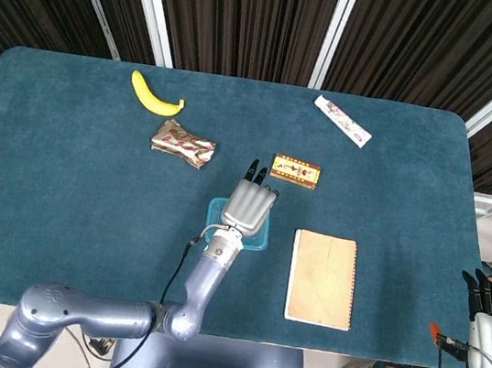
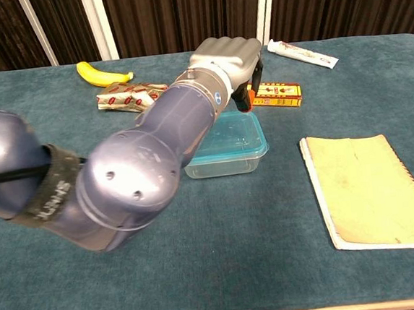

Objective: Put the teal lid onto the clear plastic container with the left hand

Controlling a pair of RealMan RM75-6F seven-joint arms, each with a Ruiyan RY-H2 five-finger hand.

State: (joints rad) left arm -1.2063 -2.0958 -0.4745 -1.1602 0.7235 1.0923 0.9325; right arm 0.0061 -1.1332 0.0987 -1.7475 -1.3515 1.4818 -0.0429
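The clear plastic container (image 2: 226, 160) stands mid-table with the teal lid (image 2: 236, 134) lying flat on top of it. In the head view only the lid's edges (image 1: 261, 238) show beneath my left hand (image 1: 249, 205). In the chest view my left hand (image 2: 226, 55) hovers above the lid's far edge, apart from it, with its fingers (image 2: 256, 78) hanging down and holding nothing. My right hand (image 1: 486, 317) rests off the table's near right corner, fingers straight and empty.
A banana (image 1: 153, 94) and a crumpled snack wrapper (image 1: 183, 142) lie at the far left. A small box (image 1: 295, 170) sits just beyond the container, a tube (image 1: 342, 121) at the far right. A notebook (image 1: 322, 279) lies right of the container.
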